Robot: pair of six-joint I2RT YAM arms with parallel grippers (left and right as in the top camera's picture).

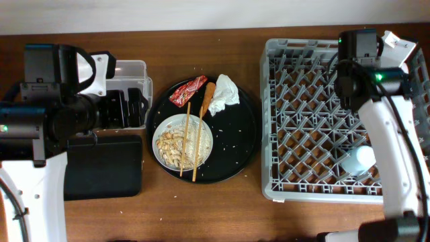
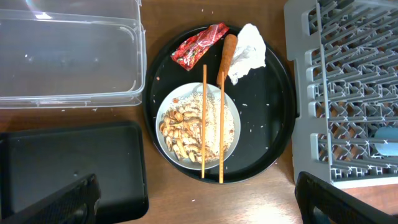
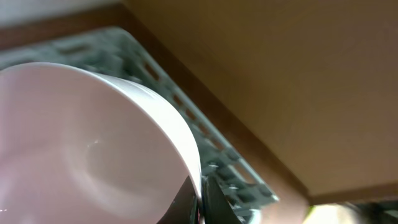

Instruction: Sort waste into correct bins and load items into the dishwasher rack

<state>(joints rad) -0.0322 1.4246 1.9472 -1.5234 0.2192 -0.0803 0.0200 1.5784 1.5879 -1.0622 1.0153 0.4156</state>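
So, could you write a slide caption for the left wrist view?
Chopsticks lie across the bowl of scraps on the round tray, beside wrapper, carrot piece and napkin, between tub and rack.

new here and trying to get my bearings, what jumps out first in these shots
The round black tray at centre draws the eye: a white bowl of rice and scraps with two chopsticks laid across it, a red wrapper and white napkin at its far edge. Right of it sits the big grey rack, and a pale dish fills the right wrist view.
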